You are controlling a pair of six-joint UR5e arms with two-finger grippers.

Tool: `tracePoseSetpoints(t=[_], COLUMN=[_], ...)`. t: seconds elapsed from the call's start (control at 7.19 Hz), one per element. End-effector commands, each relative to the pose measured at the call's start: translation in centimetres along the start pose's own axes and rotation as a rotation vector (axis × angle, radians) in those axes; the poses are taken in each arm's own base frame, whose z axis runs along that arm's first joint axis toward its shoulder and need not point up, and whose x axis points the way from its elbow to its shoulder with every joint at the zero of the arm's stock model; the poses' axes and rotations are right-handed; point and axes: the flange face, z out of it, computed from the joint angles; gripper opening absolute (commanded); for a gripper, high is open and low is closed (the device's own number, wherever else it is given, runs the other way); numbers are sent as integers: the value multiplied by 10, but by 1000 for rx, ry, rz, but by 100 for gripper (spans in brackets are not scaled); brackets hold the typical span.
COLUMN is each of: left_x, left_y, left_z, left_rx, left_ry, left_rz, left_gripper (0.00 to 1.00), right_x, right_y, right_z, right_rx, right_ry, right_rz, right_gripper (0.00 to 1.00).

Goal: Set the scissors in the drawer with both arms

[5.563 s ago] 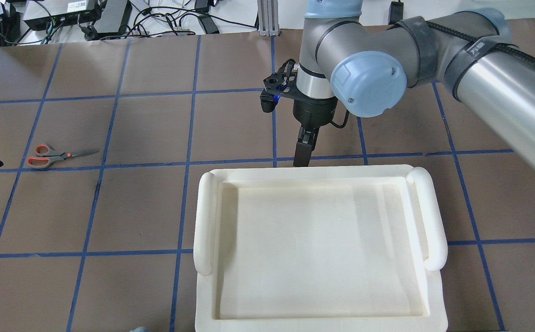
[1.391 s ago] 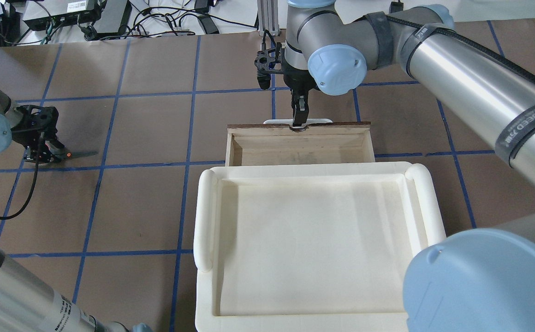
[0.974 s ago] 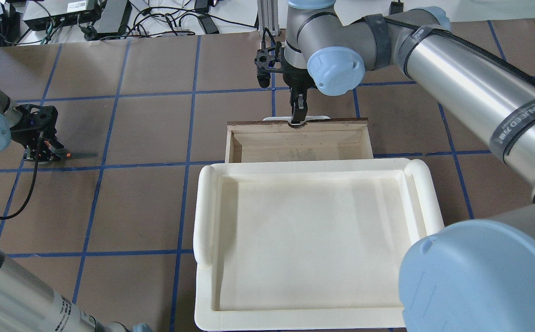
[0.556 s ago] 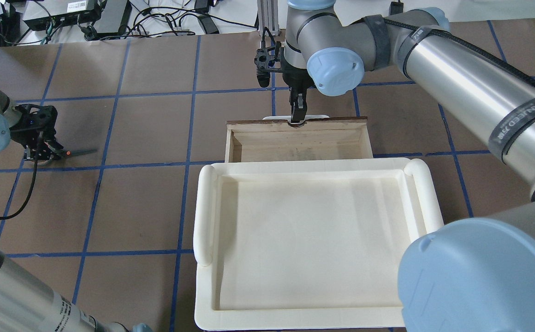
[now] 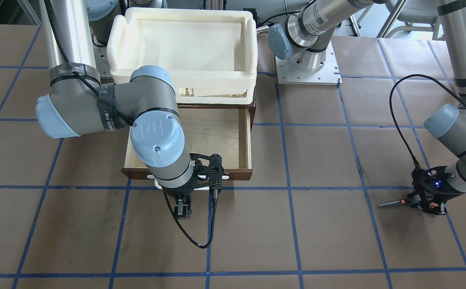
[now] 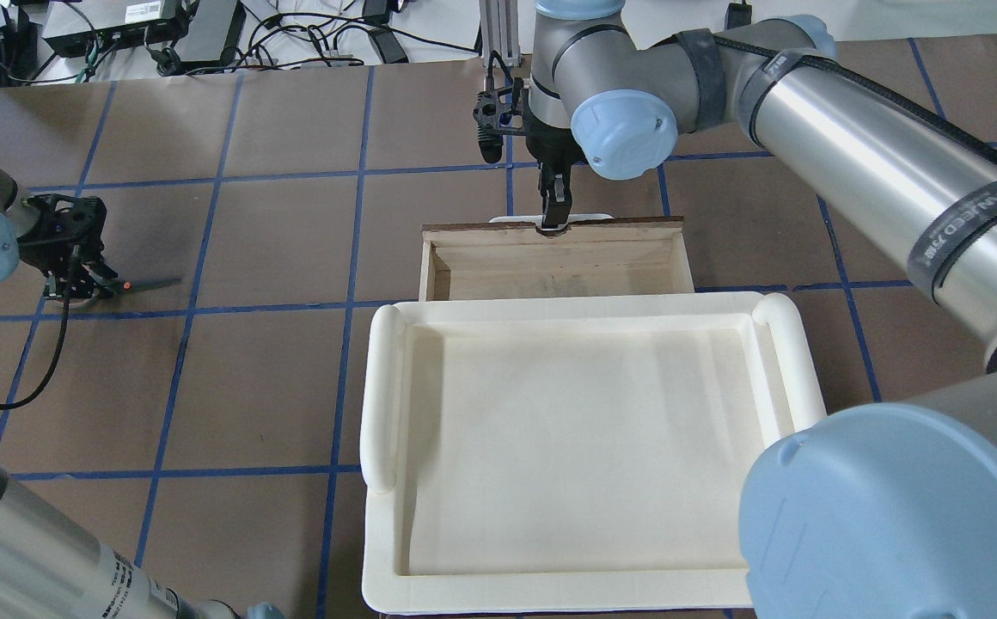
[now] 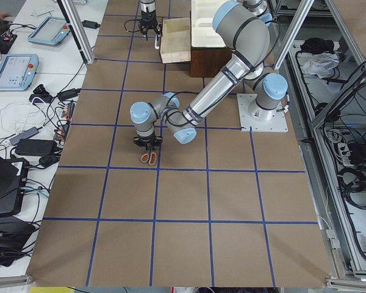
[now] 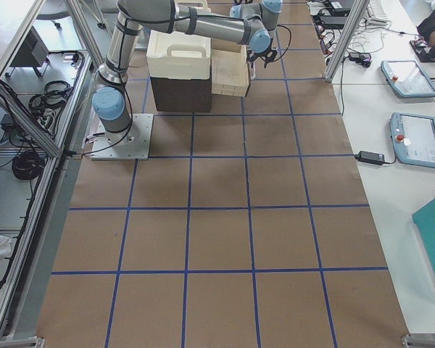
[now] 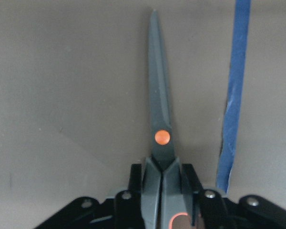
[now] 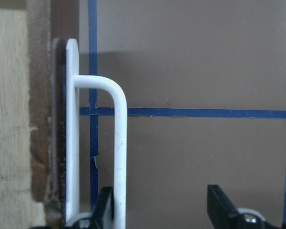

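Far left of the overhead view: clenched on the scissors (image 6: 150, 283) with the left gripper (image 6: 77, 288), black fingers (image 9: 135, 179) pressed to both grey handles just behind the orange pivot. Flat on the brown table (image 6: 275, 232), dark blades closed and pointing right, just on the far side of a blue tape line (image 6: 206, 307). Well apart from the drawer (image 6: 481, 271), with more than a whole taped square between. Carries a small sticker low on the left arm (image 6: 112, 572), print too small to read.

Toward the middle: pulled out to the far side from under the cream foam tray (image 6: 378, 404), showing pale plywood inside and a dark-brown front edge.

At the drawer's front: hooked, with the right gripper (image 6: 553, 222) pointing down over the white bar handle (image 10: 120, 157). In the wrist view, spread wide around that bar, one finger (image 10: 105, 207) right against it and the other well clear.

Further right: reaching in from the near right with the right arm (image 6: 851, 146), a black cable strapped along it. Reads partly as "NEED" in white on the black strap (image 6: 975, 225), followed by characters too small to make out. Seen from the front, fitted with a small screw on the light blue joint cap (image 5: 155, 129) above the right gripper
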Motion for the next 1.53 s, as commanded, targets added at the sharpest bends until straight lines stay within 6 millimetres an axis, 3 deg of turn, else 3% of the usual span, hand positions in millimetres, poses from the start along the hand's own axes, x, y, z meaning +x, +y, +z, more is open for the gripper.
tracePoseSetpoints(t=[0.0, 0.14, 0.7, 0.83, 0.97, 1.11, 1.39], left_x=[-1, 0, 2, 2, 2, 1, 1], left_y=[-5, -6, -5, -2, -1, -2, -2], left_z=[-14, -23, -21, -12, -10, -7, -3], left_rx=[-10, -16, -10, -5, -8, 0, 5], left_ry=[-13, -20, -7, 6, 8, 8, 14], left_rz=[12, 14, 11, 6, 6, 3, 1], left_gripper=[12, 10, 8, 34, 44, 73, 75], right_x=[7, 7, 8, 8, 8, 7, 7], right_y=[-2, -2, -2, -2, -1, -1, -2], right_z=[-6, -6, -4, -4, -5, -6, -8], right_rx=[4, 4, 2, 2, 1, 1, 4], right_ry=[18, 15, 15, 15, 17, 19, 21], right_rz=[5, 5, -1, 1, -6, -1, 5], right_gripper=[100, 100, 100, 89, 67, 64, 64])
